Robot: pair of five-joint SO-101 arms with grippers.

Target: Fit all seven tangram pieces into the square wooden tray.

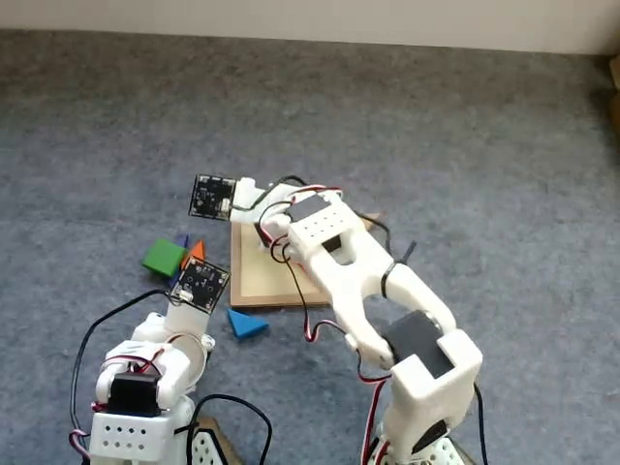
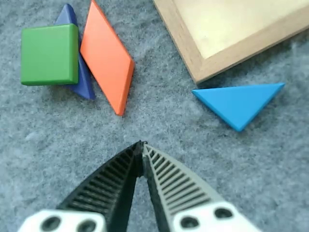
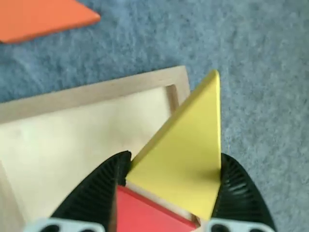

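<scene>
My right gripper [image 3: 174,166] is shut on a yellow triangle [image 3: 186,145], which it holds tilted over a corner of the square wooden tray [image 3: 91,89]. A red piece [image 3: 145,212] shows just under the yellow one, inside the tray. My left gripper [image 2: 141,147] is shut with nothing in it, over the carpet. Ahead of it lie a green square [image 2: 49,54] resting on a dark blue triangle [image 2: 83,79], an orange parallelogram [image 2: 106,55] and a light blue triangle [image 2: 239,99]. In the high view the right arm [image 1: 339,252] covers much of the tray [image 1: 254,291].
Grey carpet [image 1: 465,145] covers the whole floor, open on the far and right sides. In the high view the green square and orange parallelogram lie left of the tray, and the light blue triangle [image 1: 248,325] in front of its near edge. Cables loop near the arm bases.
</scene>
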